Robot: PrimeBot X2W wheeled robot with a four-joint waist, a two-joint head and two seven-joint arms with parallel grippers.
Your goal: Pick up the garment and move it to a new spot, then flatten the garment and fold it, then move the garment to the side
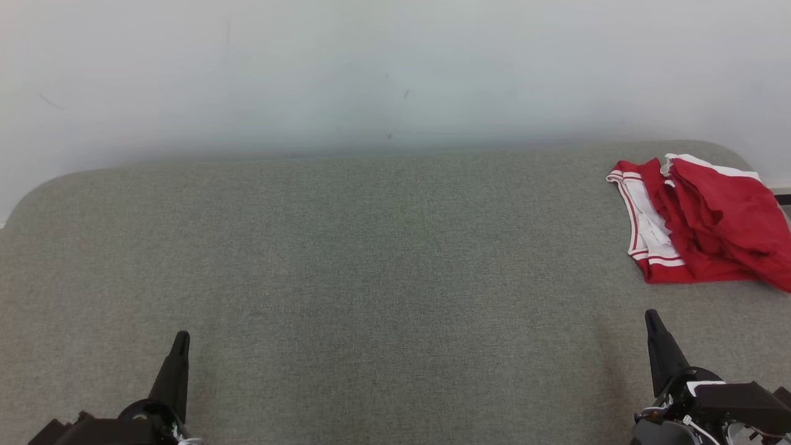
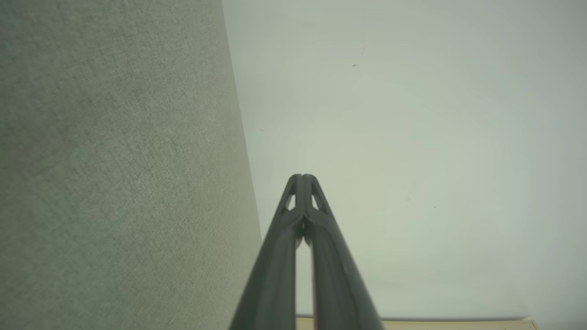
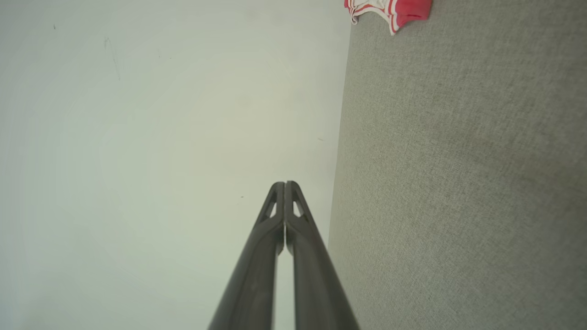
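The garment (image 1: 698, 225) is red cloth with white stripes and trim, lying crumpled at the far right of the grey fabric surface (image 1: 371, 266); a corner of the garment (image 3: 394, 11) peeks in at the top of the right wrist view. My left gripper (image 1: 180, 337) rests at the lower left, far from it, fingers pressed together with nothing between them. My right gripper (image 1: 652, 316) sits at the lower right, a short way in front of the garment, also shut and empty. The wrist views confirm both: left gripper (image 2: 301, 176), right gripper (image 3: 285, 183), tips touching.
A pale wall (image 1: 395, 74) rises behind the grey surface. The surface has rounded back corners, and the garment lies close to its right edge. A strip of light wooden floor (image 2: 412, 324) shows at the bottom of the left wrist view.
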